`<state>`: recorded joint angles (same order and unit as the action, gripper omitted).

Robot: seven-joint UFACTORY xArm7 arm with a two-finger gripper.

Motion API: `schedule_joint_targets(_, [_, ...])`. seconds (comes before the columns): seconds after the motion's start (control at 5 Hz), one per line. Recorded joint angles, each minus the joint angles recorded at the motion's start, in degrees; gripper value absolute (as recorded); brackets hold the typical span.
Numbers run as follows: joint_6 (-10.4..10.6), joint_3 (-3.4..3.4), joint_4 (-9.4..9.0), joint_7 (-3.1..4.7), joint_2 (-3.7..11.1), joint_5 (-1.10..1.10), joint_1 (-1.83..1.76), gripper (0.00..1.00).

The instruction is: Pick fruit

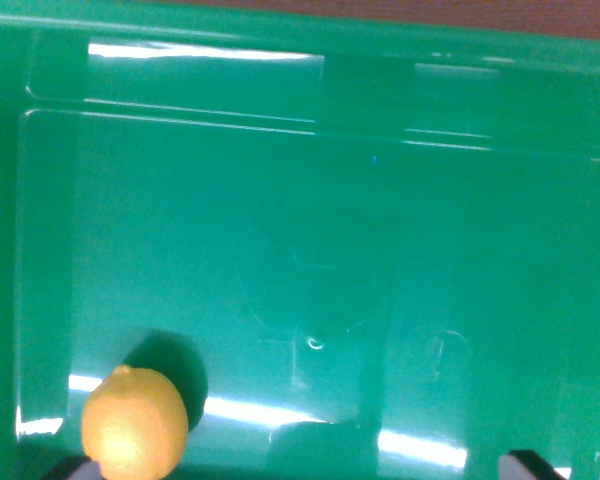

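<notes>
The orange fruit (135, 422), round with a small nub on top and a matte, pebbled skin, sits at the lower left of the frame on the glossy floor of a green plastic bin (310, 240). Dark tips at the bottom edge, probably the jaws, look spread apart, the left one touching or just beside the fruit.

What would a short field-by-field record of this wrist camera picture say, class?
container: green plastic bin, seen from above
fruit: one orange citrus fruit, possibly a lemon
fruit position: bin floor, bottom of the wrist view's left
fingers: dark tips at the bottom edge, one beside the fruit, one far to its right
grip: fruit not held
</notes>
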<state>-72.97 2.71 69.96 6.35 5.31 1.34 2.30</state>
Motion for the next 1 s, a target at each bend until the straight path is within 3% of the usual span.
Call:
schedule_joint_targets(0.2, [0.0, 0.0, 0.0, 0.0, 0.0, 0.0, 0.0, 0.0])
schedule_joint_targets(0.4, [2.65, 0.43, -2.11, 0.28, 0.4, 0.07, -0.42, 0.0])
schedule_joint_targets(0.6, [2.65, 0.43, -2.11, 0.28, 0.4, 0.07, -0.42, 0.0])
schedule_joint_targets(0.8, [5.19, 0.83, -4.13, 0.55, 0.78, 0.14, -0.83, 0.0])
schedule_joint_targets(1.0, [5.19, 0.83, -4.13, 0.55, 0.78, 0.14, -0.83, 0.0])
